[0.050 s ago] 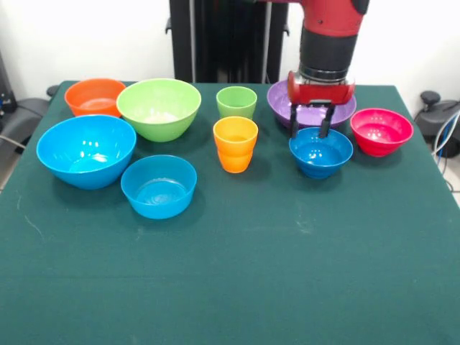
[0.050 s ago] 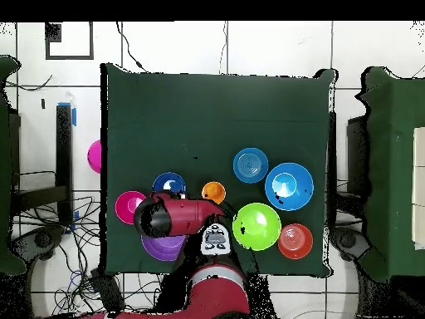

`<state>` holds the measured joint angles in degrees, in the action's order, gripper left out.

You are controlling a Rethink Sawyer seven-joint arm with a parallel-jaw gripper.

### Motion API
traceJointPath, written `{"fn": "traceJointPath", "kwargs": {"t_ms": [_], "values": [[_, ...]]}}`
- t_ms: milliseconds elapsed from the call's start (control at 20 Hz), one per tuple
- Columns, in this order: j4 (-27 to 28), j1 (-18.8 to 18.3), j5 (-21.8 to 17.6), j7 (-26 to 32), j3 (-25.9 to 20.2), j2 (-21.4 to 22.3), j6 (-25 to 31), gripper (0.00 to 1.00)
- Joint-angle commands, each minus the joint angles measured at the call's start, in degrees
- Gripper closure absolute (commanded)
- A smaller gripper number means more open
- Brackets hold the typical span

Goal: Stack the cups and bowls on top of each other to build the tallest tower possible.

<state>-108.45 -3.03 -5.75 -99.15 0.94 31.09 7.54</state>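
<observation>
My gripper hangs open over the far rim of a small blue bowl, its two dark fingers apart and holding nothing. Right behind it sits the wide purple bowl, and the pink-red bowl is to the right. One orange-yellow cup stands upright at mid-table with the light green cup behind it. At left are the lime green bowl, orange bowl, large blue bowl and a second small blue bowl. Nothing is stacked. In the overhead view the arm hides the gripper.
All pieces sit on the far half of the green table. In the overhead view a pink round object shows just off the table's left edge, and cables lie on the floor around it.
</observation>
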Motion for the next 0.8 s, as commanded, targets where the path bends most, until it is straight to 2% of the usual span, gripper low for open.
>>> {"fn": "traceJointPath", "kwargs": {"t_ms": [50,350,500,800], "values": [[1.6,-3.2,-5.6,-1.5,-5.0,-1.8,-1.7,0.0],[-2.0,-6.3,-8.6,-0.7,-6.1,3.4,2.1,0.0],[-3.1,-7.7,-9.5,-0.8,-6.9,4.4,2.8,0.0],[-4.1,-7.6,-9.6,-2.1,-7.6,5.6,3.9,0.0]]}}
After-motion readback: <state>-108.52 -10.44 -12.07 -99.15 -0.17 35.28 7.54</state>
